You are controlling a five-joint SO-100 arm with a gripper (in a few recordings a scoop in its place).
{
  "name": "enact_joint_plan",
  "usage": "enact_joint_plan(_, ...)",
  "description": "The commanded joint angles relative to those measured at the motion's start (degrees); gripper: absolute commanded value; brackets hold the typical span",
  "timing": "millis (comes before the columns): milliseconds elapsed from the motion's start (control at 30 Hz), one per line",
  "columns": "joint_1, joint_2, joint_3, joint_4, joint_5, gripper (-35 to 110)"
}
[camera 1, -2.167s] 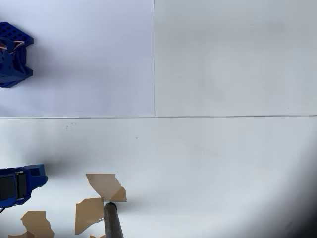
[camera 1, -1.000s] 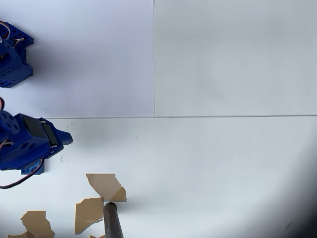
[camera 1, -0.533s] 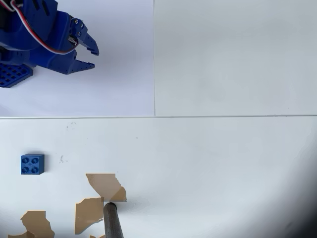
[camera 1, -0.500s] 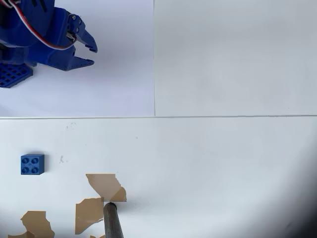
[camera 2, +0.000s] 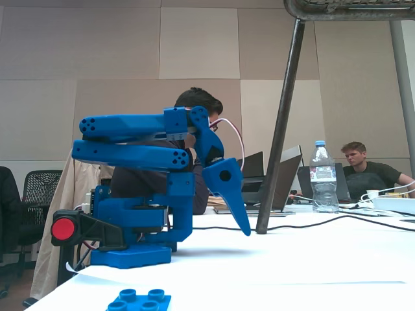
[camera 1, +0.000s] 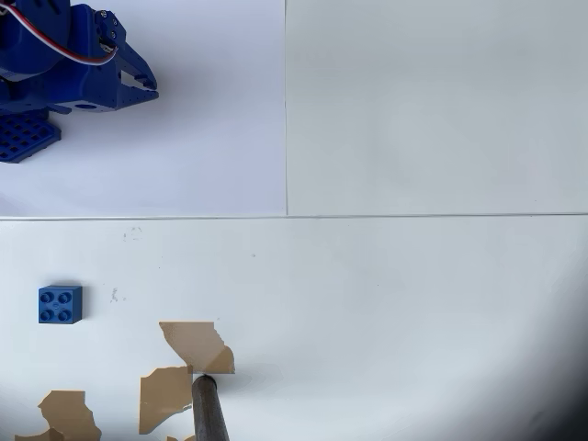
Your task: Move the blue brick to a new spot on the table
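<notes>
The blue brick (camera 1: 60, 304) lies studs up on the white table (camera 1: 413, 303) near the left edge of the overhead view, with nothing touching it. In the fixed view the blue brick (camera 2: 139, 301) is at the table's near edge, in front of the arm. My blue gripper (camera 1: 152, 88) is far from it at the upper left, folded back over the base. Its jaws are shut with nothing between them. In the fixed view the gripper (camera 2: 245, 230) hangs pointing down, its tip a little above the table (camera 2: 311, 259).
A dark-blue perforated base plate (camera 1: 23, 138) sits at the upper left. A dark rod (camera 1: 209, 411) stands by brown chipped patches (camera 1: 195, 344) right of the brick. A water bottle (camera 2: 322, 176), laptops, cables and seated people are behind the table.
A second ago the gripper was low over the brick at the lower left. It has let go, moved away to the upper left and shut; the brick has stayed still since.
</notes>
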Motion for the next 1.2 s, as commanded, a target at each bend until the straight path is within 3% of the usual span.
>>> enact_joint_plan(0,0.9,7.4,2.9,3.6,-2.5,0)
enact_joint_plan(467,6.9,11.0,10.5,2.0,-6.9,0)
enact_joint_plan(833,0.9,11.1,12.3,-1.5,-5.1,0)
enact_joint_plan(1167,0.8,11.1,12.3,-0.9,3.8,1)
